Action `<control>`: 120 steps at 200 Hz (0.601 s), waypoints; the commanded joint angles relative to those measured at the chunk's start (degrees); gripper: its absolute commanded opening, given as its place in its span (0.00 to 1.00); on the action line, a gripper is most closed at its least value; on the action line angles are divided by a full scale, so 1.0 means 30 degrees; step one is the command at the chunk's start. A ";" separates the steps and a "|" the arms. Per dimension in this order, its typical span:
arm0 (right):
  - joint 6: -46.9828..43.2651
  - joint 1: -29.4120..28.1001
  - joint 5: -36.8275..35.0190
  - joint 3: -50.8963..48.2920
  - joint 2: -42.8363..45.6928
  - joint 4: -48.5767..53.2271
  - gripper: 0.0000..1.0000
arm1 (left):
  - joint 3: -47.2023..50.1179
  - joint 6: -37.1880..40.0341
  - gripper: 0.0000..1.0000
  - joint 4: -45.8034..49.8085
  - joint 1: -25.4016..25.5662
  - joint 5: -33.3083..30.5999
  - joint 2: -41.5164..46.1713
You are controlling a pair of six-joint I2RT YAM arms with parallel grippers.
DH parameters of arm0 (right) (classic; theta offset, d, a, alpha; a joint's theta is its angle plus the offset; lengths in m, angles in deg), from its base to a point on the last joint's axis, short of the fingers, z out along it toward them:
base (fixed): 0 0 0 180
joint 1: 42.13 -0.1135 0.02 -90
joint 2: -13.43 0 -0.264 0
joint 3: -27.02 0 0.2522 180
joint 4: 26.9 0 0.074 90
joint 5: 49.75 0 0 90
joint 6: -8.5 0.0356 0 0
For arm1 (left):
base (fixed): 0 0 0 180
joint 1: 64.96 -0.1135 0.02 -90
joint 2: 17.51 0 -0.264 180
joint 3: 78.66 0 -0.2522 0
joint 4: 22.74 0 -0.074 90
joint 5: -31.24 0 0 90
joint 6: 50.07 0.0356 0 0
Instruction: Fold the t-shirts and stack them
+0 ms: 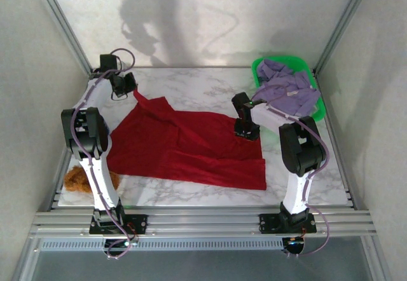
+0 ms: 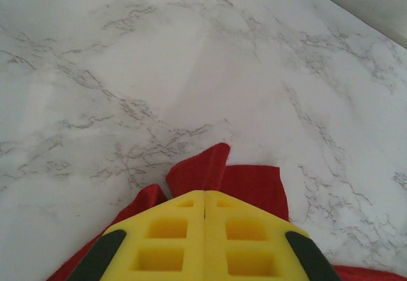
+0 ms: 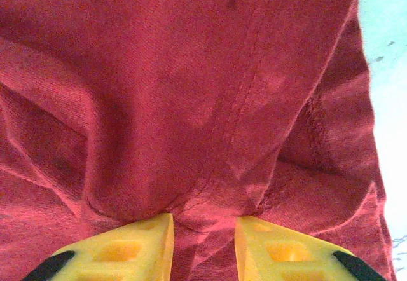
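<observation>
The deep red t-shirt [image 1: 184,147] lies spread and rumpled across the middle of the marble table [image 1: 210,84]. Its far-left corner is pulled up toward my left gripper [image 1: 133,91], which is shut on it. In the left wrist view the yellow pads meet at my left gripper [image 2: 205,195], and the red t-shirt [image 2: 254,185] pokes out beyond them. My right gripper [image 1: 247,135] presses down on the shirt's right part. In the right wrist view that gripper [image 3: 203,227] is open, with a ridge of the red t-shirt [image 3: 191,90] bunched between its fingers. The lavender t-shirt [image 1: 286,90] lies heaped in the basket.
The bright green basket [image 1: 257,68] stands at the back right corner. A fuzzy orange-brown lump [image 1: 79,178] sits at the left edge beside the left arm. Grey walls and metal rails enclose the table.
</observation>
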 commanded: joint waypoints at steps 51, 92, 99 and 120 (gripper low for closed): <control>-0.0249 0.0179 -0.0507 0.0248 -0.0599 -0.0914 0.25 | 0.0176 0.0099 0.00 -0.0138 0.0087 0.0030 0.0478; -0.0248 0.0380 -0.0419 -0.0212 -0.0962 -0.1608 0.22 | 0.0229 0.0101 0.00 -0.0115 0.0088 0.0037 0.0493; -0.0269 0.0413 -0.0405 -0.0191 -0.0974 -0.1573 0.22 | 0.0227 0.0101 0.00 -0.0108 0.0087 0.0022 0.0516; -0.0365 0.0412 -0.0463 -0.0198 -0.0799 -0.1587 0.18 | 0.0178 0.0102 0.00 -0.0088 0.0087 -0.0009 0.0533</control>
